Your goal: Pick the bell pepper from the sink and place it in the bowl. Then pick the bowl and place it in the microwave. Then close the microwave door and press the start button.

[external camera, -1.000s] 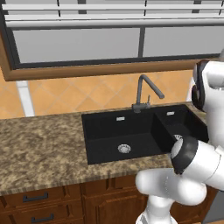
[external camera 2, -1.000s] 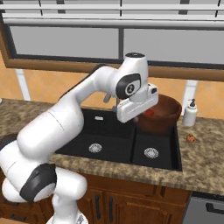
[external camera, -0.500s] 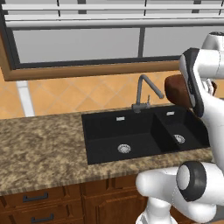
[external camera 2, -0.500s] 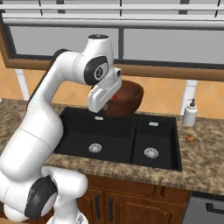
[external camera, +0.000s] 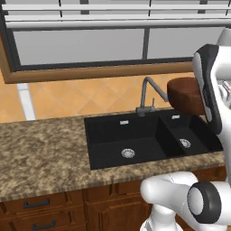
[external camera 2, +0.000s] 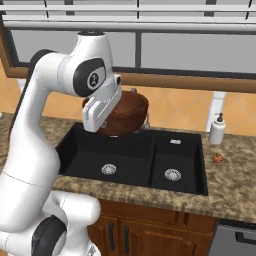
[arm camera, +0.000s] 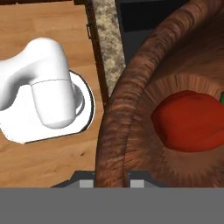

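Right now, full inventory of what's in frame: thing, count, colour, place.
bowl: 1, dark reddish-brown, held up in the air above the sink's left basin
bell pepper: 1, red, lying inside the bowl
sink: 1, black, two basins, set in the counter
faucet: 1, dark grey, behind the sink
counter: 1, speckled brown granite, around the sink
soap bottle: 1, white, on the counter right of the sink
small round object: 1, brown-orange, on the counter by the soap bottle
window: 1, grey panes with a wooden sill, above the counter
pincer: 1, closed on the bowl's rim
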